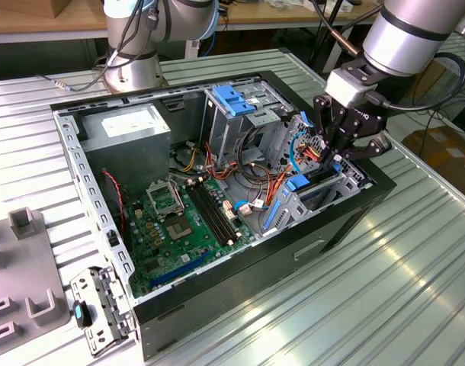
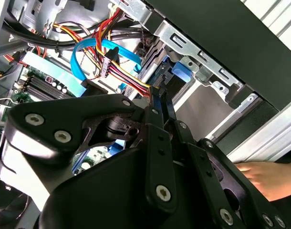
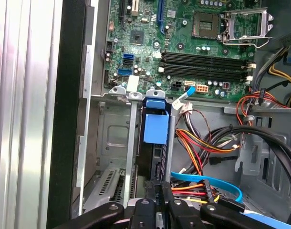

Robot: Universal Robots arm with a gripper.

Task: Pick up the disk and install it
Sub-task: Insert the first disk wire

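Note:
The disk [image 3: 154, 129] stands on edge in the drive bay at the case's front corner. Its bright blue carrier tab faces the motherboard and its dark body runs back toward my gripper [image 3: 162, 190]. In the exterior view my gripper [image 1: 333, 156] hangs over that bay at the exterior view's right, just above the disk [image 1: 297, 183]. The black fingers [image 2: 157, 112] are nearly closed, with their tips at the disk's end edge, close to the blue tab [image 2: 180, 71]. Something thin, most likely the disk's edge, is clamped between them.
Red, yellow and blue cables [image 3: 207, 179] crowd beside the bay. A tall grey cage with a light-blue latch plate [image 1: 232, 99] stands behind it, with the motherboard [image 1: 179, 217] nearer the camera, to the left in the exterior view. A person's hand [image 2: 265, 174] rests on the table outside the case wall. A loose bracket [image 1: 99, 309] lies near the case.

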